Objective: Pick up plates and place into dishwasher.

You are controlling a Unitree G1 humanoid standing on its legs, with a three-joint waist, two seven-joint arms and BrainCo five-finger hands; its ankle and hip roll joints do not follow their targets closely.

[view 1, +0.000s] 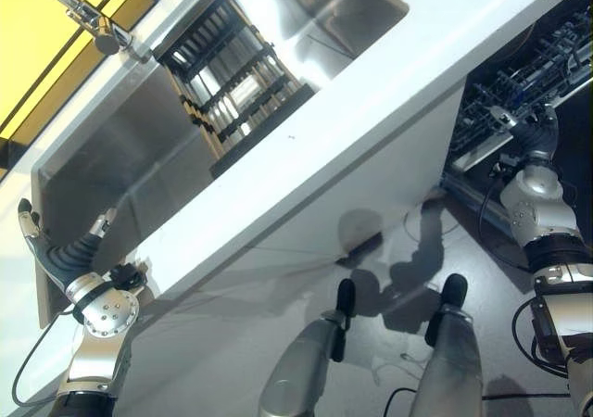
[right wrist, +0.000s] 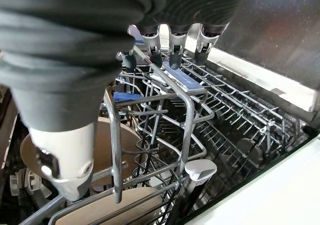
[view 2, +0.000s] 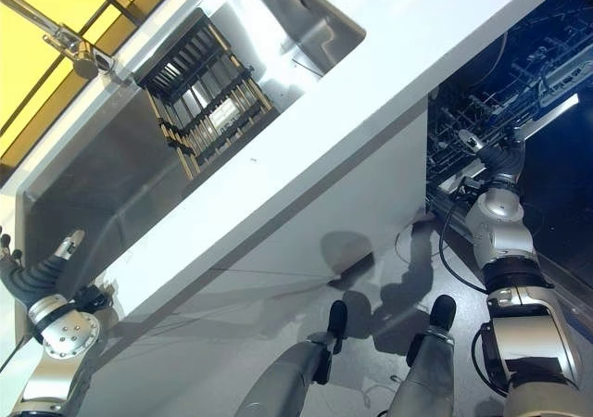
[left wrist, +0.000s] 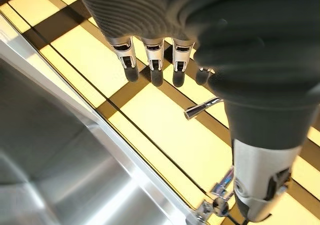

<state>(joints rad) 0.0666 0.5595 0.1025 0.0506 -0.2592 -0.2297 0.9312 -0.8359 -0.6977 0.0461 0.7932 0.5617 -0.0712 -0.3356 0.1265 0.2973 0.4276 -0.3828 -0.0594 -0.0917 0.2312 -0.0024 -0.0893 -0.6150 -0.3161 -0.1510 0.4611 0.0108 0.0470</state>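
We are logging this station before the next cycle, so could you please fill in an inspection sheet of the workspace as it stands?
Surface: white counter with a steel sink set in it.
Job's things: two brown plates standing in the dishwasher rack; a dark drying rack in the sink, plates on it cannot be made out.
Clutter: nothing seen.
Hands: left hand open, above the sink's far edge, holding nothing; right hand open over the dishwasher rack, holding nothing.
Cables: black cables looping from the arms; thin cables on the floor.
Surroundings: faucet behind the sink; yellow wall with dark lines; grey floor.
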